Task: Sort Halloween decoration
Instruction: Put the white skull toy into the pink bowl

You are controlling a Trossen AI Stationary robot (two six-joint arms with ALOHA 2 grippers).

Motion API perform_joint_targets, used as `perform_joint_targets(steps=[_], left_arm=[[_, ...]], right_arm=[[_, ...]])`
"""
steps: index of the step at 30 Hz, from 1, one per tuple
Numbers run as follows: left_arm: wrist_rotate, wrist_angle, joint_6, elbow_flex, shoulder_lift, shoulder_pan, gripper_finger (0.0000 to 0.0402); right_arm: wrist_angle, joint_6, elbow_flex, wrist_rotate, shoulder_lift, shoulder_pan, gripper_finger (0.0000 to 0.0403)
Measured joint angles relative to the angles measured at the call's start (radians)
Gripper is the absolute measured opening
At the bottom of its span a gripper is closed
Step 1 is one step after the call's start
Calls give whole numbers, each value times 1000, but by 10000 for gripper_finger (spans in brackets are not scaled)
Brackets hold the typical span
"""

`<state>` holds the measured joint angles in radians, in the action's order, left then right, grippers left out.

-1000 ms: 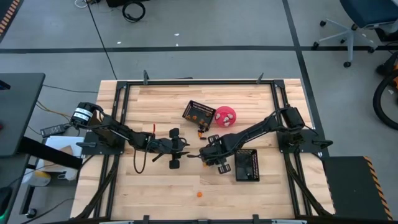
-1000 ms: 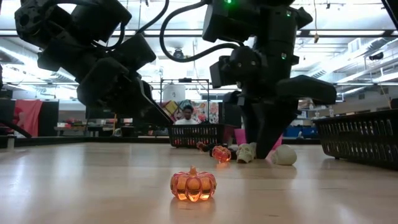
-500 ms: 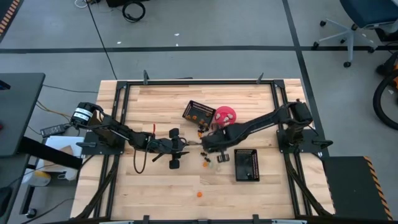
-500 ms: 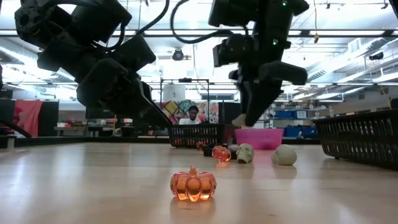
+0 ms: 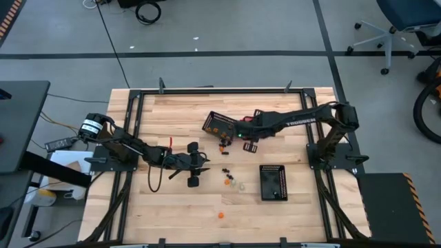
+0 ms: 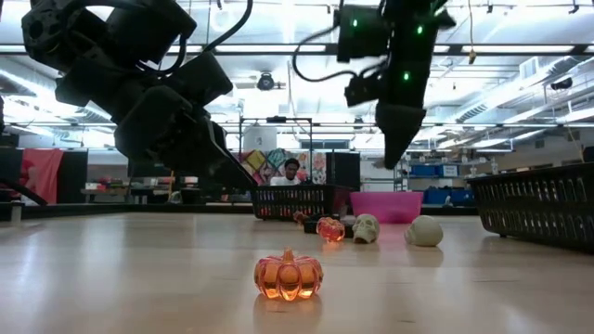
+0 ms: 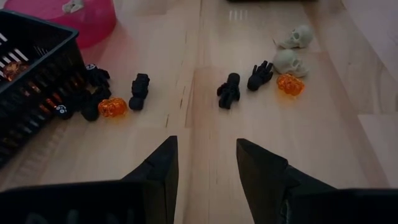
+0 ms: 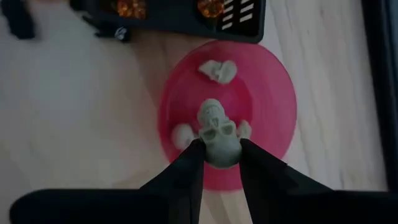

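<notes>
My right gripper (image 8: pixel 219 149) is shut on a pale skull trinket (image 8: pixel 217 134) and hovers over the round pink bowl (image 8: pixel 267 106), which holds several pale pieces (image 8: pixel 217 70). In the high view my right gripper (image 5: pixel 247 134) reaches over the bowl beside the far basket (image 5: pixel 219 124) of orange trinkets. My left gripper (image 7: pixel 205 162) is open and waits left of the middle (image 5: pixel 204 164), facing loose trinkets on the wood: black hands (image 7: pixel 229 90), orange pumpkins (image 7: pixel 290 84) and pale skulls (image 7: pixel 287 61). One orange pumpkin (image 6: pixel 289 276) sits alone near the near edge. My right gripper pinches the pale skull by its two sides (image 8: pixel 205 140) between the two fingertips (image 8: pixel 196 149), coming from above and pointing down. The skull is lifted clear and hangs over the middle of the pink bowl, its face turned toward the wrist camera.
A second black mesh basket (image 5: pixel 273 182) stands right of the middle, near the near edge. Loose trinkets (image 5: pixel 227 180) lie between the two grippers. More black and orange pieces (image 7: pixel 112 107) lie against the far basket's wall (image 7: pixel 37 68). A person (image 6: pixel 295 172) shows in the room beyond.
My right gripper has risen from the table's middle with the pale skull between its fingers and swung toward the far edge, ending high over the pink bowl. The skull has been lifted clear of the wood. The other loose trinkets have stayed where they lay.
</notes>
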<state>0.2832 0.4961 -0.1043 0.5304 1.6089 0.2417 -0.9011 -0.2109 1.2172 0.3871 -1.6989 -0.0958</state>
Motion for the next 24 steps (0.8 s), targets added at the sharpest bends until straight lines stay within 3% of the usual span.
perform_joint_targets(steps=[6, 14, 19, 24], left_arm=[[0, 0, 0, 0, 0, 0, 137], [0, 0, 1, 0, 0, 0, 137], [0, 0, 1, 0, 0, 0, 137], [0, 0, 2, 0, 0, 0, 137]], right_arm=[[147, 55, -73, -77, 0, -97, 99], [123, 77, -69, -199, 0, -167, 134], [74, 82, -10, -177, -1, -135, 151], [154, 135, 32, -198, 0, -6, 153]])
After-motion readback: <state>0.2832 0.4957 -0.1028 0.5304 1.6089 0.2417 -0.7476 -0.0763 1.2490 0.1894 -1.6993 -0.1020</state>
